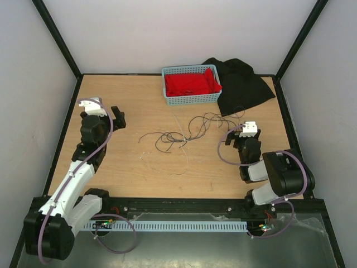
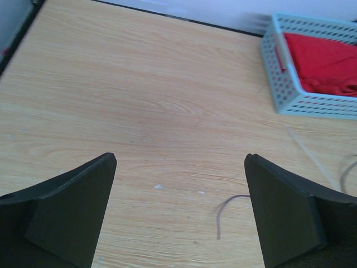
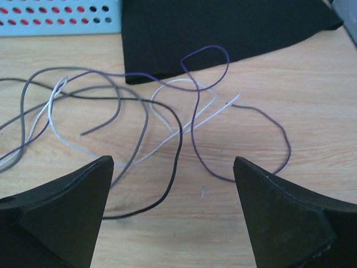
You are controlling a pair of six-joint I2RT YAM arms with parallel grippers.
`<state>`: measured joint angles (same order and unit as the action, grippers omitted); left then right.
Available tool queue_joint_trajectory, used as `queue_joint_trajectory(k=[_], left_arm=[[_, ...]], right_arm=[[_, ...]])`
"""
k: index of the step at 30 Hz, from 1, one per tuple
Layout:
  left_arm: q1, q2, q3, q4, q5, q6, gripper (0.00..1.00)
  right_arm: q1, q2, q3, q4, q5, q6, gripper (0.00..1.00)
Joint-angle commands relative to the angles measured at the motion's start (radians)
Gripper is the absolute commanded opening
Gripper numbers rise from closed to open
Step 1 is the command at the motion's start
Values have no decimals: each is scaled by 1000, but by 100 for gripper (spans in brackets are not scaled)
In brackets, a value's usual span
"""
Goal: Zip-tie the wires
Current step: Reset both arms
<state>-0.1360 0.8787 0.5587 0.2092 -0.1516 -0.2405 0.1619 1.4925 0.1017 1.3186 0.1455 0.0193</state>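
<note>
The wires [image 1: 181, 137] lie as a loose tangle of dark and whitish strands at mid table, drawn together at one spot. A pale straight strip [image 1: 177, 124], apparently the zip tie, runs from that spot toward the basket; it shows faintly in the left wrist view [image 2: 310, 154]. My left gripper [image 1: 118, 117] stands open to the left of the tangle, and only a dark wire end [image 2: 223, 209] lies near its jaws [image 2: 180, 157]. My right gripper [image 1: 231, 135] is open at the tangle's right end. Black and purple wires [image 3: 174, 143] lie loose on the wood ahead of its fingers [image 3: 173, 161].
A blue basket [image 1: 191, 100] holding a red cloth [image 1: 189, 84] stands at the back centre, seen also from the left wrist [image 2: 279, 84]. A black cloth [image 1: 245, 89] lies to its right [image 3: 223, 28]. White walls with black frame posts close in the table.
</note>
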Motion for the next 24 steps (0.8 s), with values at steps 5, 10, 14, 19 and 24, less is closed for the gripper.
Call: queue_joint_trajectory(k=[5, 10, 14, 19, 24], left_arm=[[8, 145, 25, 52, -177, 238, 99], [23, 329, -9, 175, -152, 249, 99], [36, 504, -8, 210, -177, 251, 99], [46, 551, -112, 485, -62, 345, 99], [113, 670, -288, 922, 32, 308, 99]], right_arm=[[16, 7, 42, 52, 54, -28, 99], [17, 0, 50, 25, 58, -27, 99], [18, 0, 50, 23, 60, -27, 99], [18, -1, 52, 24, 61, -28, 99], [19, 1, 52, 23, 63, -28, 99]])
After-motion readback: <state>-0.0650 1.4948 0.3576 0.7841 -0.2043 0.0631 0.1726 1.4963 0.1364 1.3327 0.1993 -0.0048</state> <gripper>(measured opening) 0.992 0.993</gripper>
